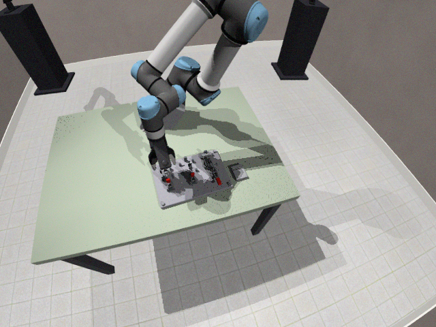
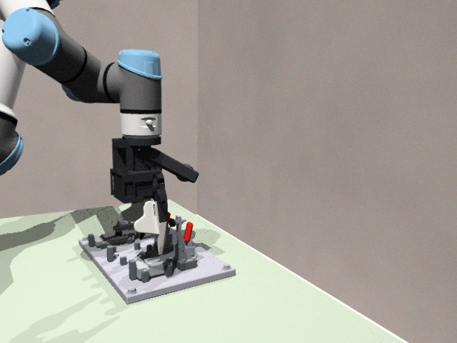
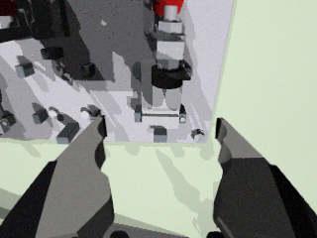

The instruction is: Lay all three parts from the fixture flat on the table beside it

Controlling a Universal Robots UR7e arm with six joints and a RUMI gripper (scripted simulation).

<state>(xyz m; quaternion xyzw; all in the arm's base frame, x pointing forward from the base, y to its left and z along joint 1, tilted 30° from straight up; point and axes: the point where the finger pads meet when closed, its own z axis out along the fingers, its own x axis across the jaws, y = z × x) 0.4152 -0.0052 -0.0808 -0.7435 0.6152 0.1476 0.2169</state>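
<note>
The fixture [image 1: 174, 199] [image 2: 206, 272] [image 3: 210, 74] is a pale plate with grey posts and clamps. A light grey part [image 2: 150, 266] [image 3: 160, 120] sits between posts at its near end in the exterior view. My gripper [image 1: 164, 167] [image 2: 159, 250] [image 3: 160, 118] is part open and empty, pointing down low over this part, one finger to each side in the wrist view. Another part [image 1: 240, 173] lies flat on the table just beyond the fixture's right edge. A part seems to sit at the fixture's right end in the top view, but shadow and clamp metal obscure it.
The near clamp has a red handle [image 1: 168, 180] [image 2: 188, 231] [image 3: 168, 6] and stands beside the grey part. The middle clamp's red handle [image 1: 192, 174] [image 2: 168, 219] and the right clamp's red handle [image 1: 219, 181] are further along. The green table [image 1: 95, 197] extends around the fixture.
</note>
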